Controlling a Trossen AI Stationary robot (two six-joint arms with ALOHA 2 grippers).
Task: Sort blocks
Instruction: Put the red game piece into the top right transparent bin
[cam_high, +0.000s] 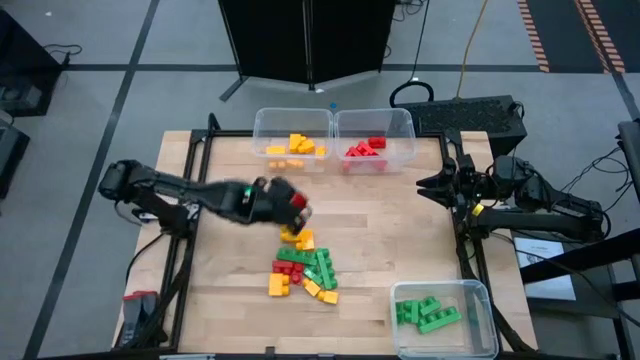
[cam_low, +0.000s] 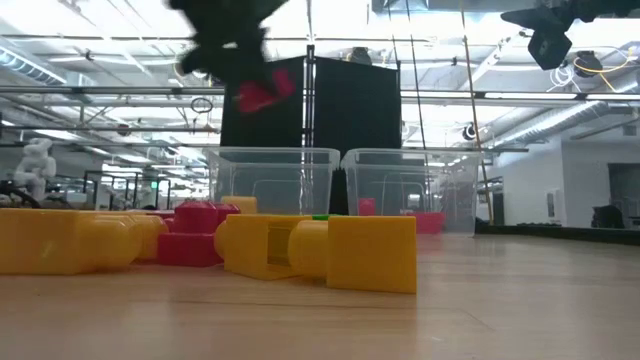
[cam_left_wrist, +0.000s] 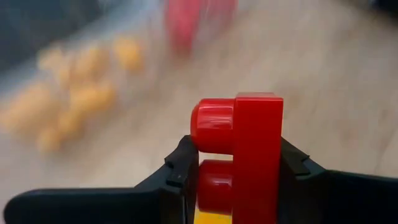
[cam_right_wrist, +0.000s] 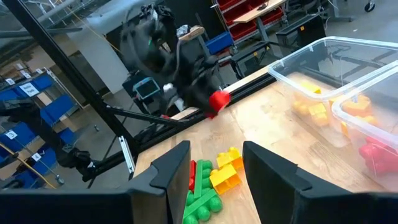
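One red block (cam_high: 297, 203) is seen in the high view, gripped by the left end effector (cam_high: 293, 207), carried above the tabletop (cam_high: 400, 230) just on the far side of the unsorted pile (cam_high: 303, 268). The bin w/ red blocks (cam_high: 375, 139) lies far and to the right of it; the bin w/ yellow blocks (cam_high: 292, 135) is closer, directly on the far side. Judged: the coming move is a carry far-right, over the red bin's near wall. The right end effector (cam_high: 432, 186) waits at the tabletop's right edge, well apart from the pile; the left arm is clearly the nearer one. A bin of green blocks (cam_high: 442, 320) is at the near right corner, out of the path.

Low view: the red block is seen held high (cam_low: 264, 93), well above the two far bins. Yellow and red blocks crowd the near foreground.

Left wrist view: the red block (cam_left_wrist: 244, 149) is clamped between both fingers (cam_left_wrist: 180, 169), studs pointing sideways; a sliver of yellow shows under it. Long axis can't be told.

Right wrist view: the right end effector (cam_right_wrist: 214, 165) is spread, nothing held, w/ pile blocks beyond it. The left arm w/ the red block (cam_right_wrist: 217, 99) shows farther off. Nothing is seen standing in the way.
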